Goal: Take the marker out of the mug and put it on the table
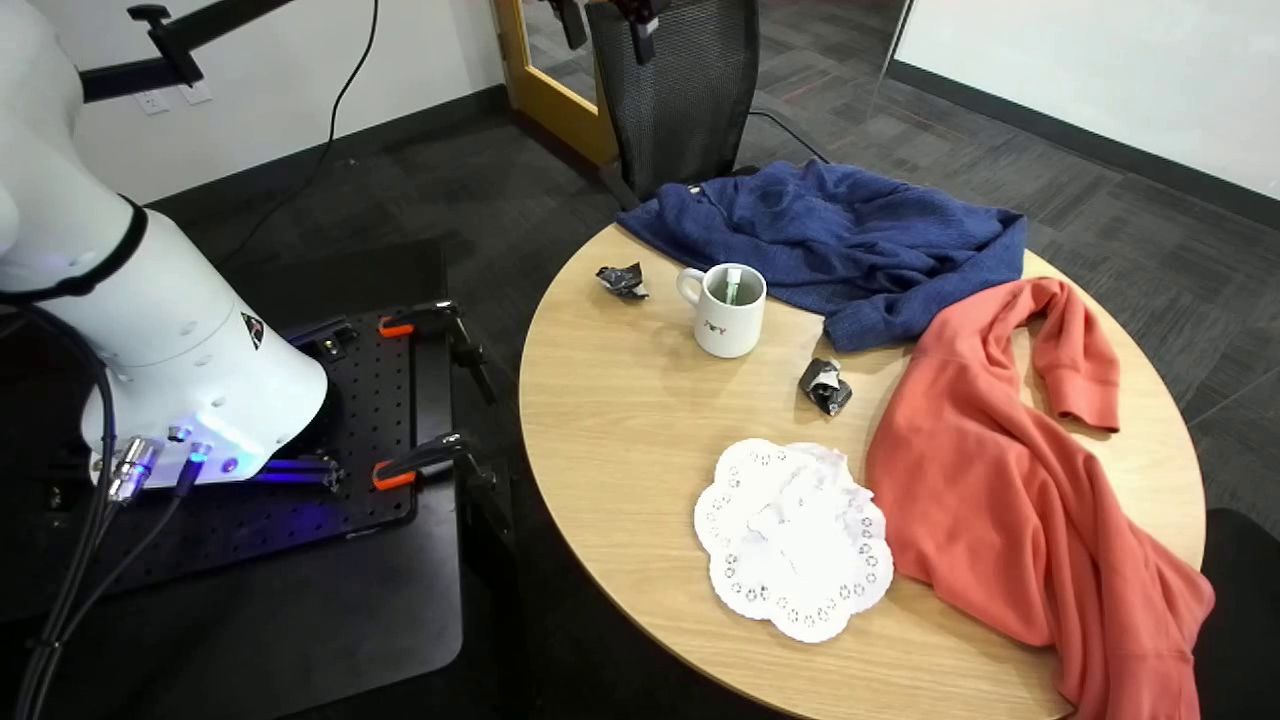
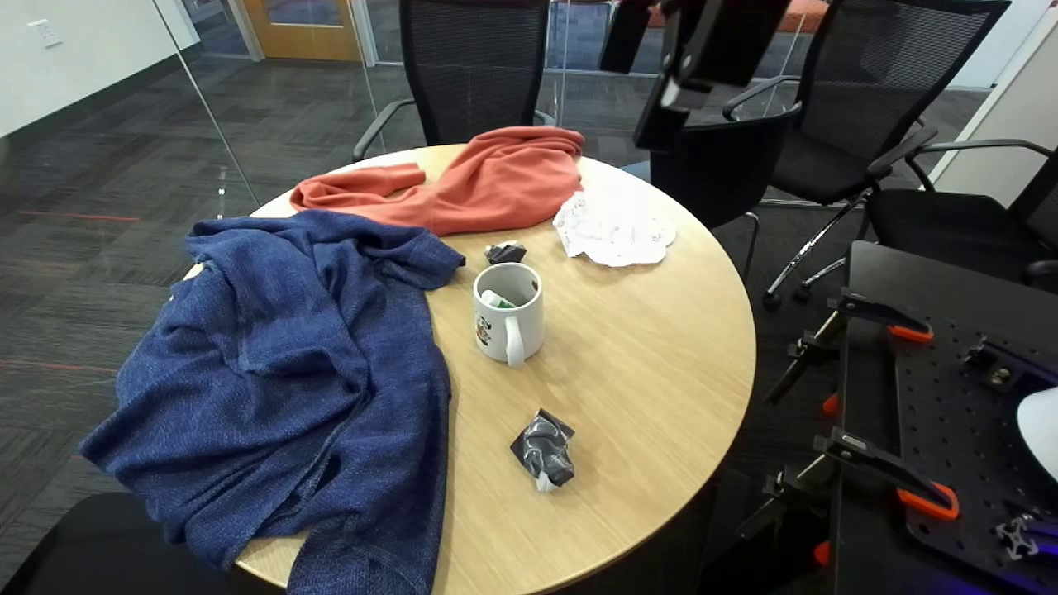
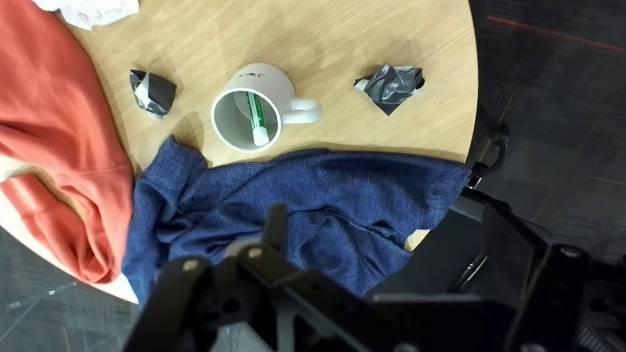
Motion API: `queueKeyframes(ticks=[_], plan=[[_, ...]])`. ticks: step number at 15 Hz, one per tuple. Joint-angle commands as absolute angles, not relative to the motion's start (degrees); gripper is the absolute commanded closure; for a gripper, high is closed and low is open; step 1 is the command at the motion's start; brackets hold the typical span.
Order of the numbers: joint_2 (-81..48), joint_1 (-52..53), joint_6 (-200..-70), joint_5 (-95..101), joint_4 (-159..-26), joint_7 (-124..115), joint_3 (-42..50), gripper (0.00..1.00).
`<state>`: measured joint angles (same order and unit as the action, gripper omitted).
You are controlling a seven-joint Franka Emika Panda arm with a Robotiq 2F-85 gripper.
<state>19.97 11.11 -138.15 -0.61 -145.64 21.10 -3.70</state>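
The green marker with a white end stands tilted inside the white mug; I see the marker [image 1: 733,287] [image 2: 498,300] in both exterior views and, at nearly full length, the marker [image 3: 256,117] in the wrist view. The mug [image 1: 728,330] [image 2: 529,329] [image 3: 272,80] stands upright on the round tan table [image 1: 600,430] [image 2: 645,355] [image 3: 313,39]. My gripper [image 1: 608,35] [image 2: 640,91] [image 3: 392,235] is open and empty, high above the table and apart from the mug. Its fingers are only partly inside the exterior views.
A blue garment [image 1: 830,220] [image 2: 297,355] [image 3: 318,195] lies close beside the mug. A coral garment [image 1: 1000,480] lies farther along the edge. A white doily [image 1: 795,540] and two crumpled dark wrappers [image 1: 623,281] [image 1: 826,386] lie around the mug. A black chair [image 1: 680,100] stands beside the table.
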Motion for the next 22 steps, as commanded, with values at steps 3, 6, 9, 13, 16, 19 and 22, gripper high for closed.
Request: queueKeyframes(ticks=[3,6,9,13,16,19,22], plan=[[9.05,13.26,-145.91,-8.48,-142.84,37.85,1.45,0.00],[4.83,12.16,-146.50,-12.55,-140.98,46.61,1.40,0.00],[1.24,10.23,-145.36,-12.00,-138.87,51.73,0.19,0.00],[-2.18,8.28,-145.47,-8.23,-136.99,51.50,-1.38,0.00],[-1.61,7.49,-145.55,-8.93,-138.15,51.26,-2.33,0.00],[-1.95,7.42,-145.55,-8.84,-137.74,51.25,-2.48,0.00],[-3.89,6.32,-149.23,-9.43,-137.17,54.39,-2.65,0.00]])
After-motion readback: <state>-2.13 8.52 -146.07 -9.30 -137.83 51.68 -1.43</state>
